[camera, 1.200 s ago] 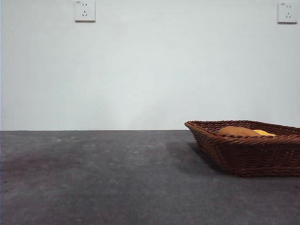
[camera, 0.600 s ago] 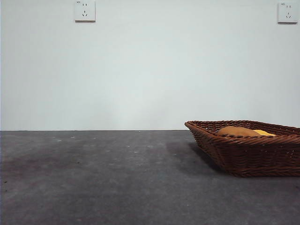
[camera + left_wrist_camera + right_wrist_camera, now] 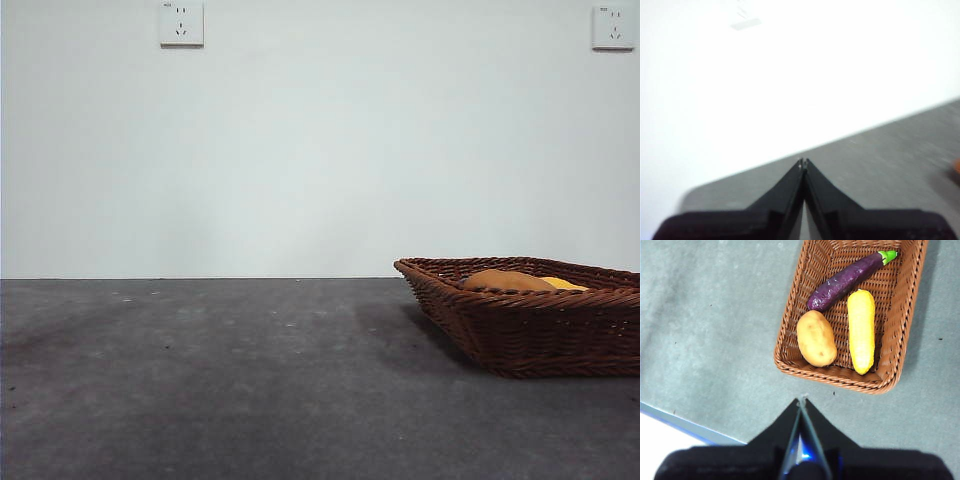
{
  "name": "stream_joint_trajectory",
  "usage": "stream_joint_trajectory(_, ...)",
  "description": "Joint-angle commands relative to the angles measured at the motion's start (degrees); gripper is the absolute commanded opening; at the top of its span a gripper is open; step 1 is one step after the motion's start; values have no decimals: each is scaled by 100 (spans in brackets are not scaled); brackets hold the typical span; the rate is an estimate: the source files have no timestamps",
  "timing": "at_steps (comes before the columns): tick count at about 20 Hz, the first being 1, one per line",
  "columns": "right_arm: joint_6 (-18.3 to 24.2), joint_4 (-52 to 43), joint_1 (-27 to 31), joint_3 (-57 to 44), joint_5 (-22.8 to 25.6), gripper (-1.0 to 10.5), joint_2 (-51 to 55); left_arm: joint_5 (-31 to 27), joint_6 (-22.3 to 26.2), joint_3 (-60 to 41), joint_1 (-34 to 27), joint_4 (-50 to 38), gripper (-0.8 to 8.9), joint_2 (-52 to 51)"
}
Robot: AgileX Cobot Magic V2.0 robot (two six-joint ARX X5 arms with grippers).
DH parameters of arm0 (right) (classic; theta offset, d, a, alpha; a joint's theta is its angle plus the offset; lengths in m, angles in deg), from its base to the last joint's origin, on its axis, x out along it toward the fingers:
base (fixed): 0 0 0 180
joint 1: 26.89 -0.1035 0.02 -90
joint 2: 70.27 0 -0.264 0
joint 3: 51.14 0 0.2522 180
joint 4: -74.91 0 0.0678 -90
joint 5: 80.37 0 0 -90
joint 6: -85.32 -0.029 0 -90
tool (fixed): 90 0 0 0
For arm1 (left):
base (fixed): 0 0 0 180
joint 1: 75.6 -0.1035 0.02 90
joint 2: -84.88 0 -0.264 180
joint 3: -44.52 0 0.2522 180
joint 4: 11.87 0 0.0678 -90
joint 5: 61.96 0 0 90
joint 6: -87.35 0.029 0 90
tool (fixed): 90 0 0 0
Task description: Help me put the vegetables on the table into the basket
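The brown woven basket (image 3: 790, 330) lies on the grey table (image 3: 710, 330). In the right wrist view it holds all three vegetables side by side: the orange-brown potato (image 3: 816, 338), the yellow corn cob (image 3: 861, 330) and the purple eggplant (image 3: 847, 280). In the front view the basket (image 3: 540, 330) stands at the right, with the potato (image 3: 505, 281) and a bit of the corn (image 3: 565, 284) showing above its rim; the eggplant is hidden there. My right gripper (image 3: 802, 401) is shut and empty, high above the table beside the basket. My left gripper (image 3: 803, 162) is shut and empty, raised, facing the wall.
The table's near edge (image 3: 685, 422) runs below the right gripper. A white wall with two sockets (image 3: 181, 23) (image 3: 613, 26) stands behind the table. Neither arm shows in the front view.
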Motion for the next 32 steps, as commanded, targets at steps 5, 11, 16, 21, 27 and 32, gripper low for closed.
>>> stream_joint_trajectory(5,50,118,-7,-15,-11,1,4,13,258,-2369,-448,-1211,-3,-1471)
stream_joint_trajectory(11,48,118,-7,-15,-7,1,4,9,-439,-4986,-446,-2769,-3,-2605)
stream_joint_trajectory(16,50,118,-7,-15,229,1,4,-258,-885,-6148,-448,-2870,-3,-3322)
stream_joint_trajectory(21,50,118,-4,-15,485,1,-11,-444,-1169,-6537,-446,-2415,-3,-3611)
stream_joint_trajectory(27,50,116,-4,-15,588,1,-70,-249,-1464,-6535,-446,-2218,-3,-3600)
stream_joint_trajectory(32,50,0,-4,-15,645,1,-109,-249,-1464,-6535,-446,-2218,-3,-3536)
